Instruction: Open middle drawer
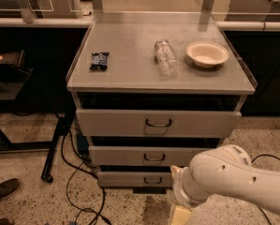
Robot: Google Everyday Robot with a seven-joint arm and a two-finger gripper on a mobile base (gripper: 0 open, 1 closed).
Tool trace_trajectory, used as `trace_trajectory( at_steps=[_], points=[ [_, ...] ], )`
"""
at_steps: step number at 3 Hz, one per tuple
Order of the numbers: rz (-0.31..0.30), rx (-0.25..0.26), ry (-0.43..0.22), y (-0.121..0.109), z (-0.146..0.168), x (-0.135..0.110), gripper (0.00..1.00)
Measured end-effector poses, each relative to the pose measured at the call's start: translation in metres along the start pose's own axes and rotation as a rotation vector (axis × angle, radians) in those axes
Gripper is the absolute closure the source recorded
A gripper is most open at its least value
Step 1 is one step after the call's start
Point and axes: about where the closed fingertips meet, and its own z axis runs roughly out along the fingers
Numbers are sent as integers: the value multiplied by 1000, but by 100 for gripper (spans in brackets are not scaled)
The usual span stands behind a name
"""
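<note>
The grey metal cabinet (130, 78) stands in the middle of the camera view with three drawers stacked in its front. The middle drawer (130, 156) has a flat grey front with a small dark loop handle (154, 158) at its centre. It sits between the taller top drawer (111, 122) and the thin bottom drawer (125, 178). My white arm (228, 182) fills the lower right. My gripper (179, 214) hangs at the bottom edge, below and right of the middle drawer's handle and apart from it.
On the cabinet top lie a dark snack packet (99, 61), a clear plastic bottle (165, 57) on its side and a pale bowl (207, 54). Black cables (78, 182) and a stand leg (55, 144) are on the floor at left. A shoe (3, 190) is at far left.
</note>
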Motion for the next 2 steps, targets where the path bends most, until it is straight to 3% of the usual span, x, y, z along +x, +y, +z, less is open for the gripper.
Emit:
trace_trajectory(
  at_steps=[1,2],
  points=[
    [15,24,-35,-18,22,-11,0],
    [12,14,-63,-28,40,-22,0]
  ],
)
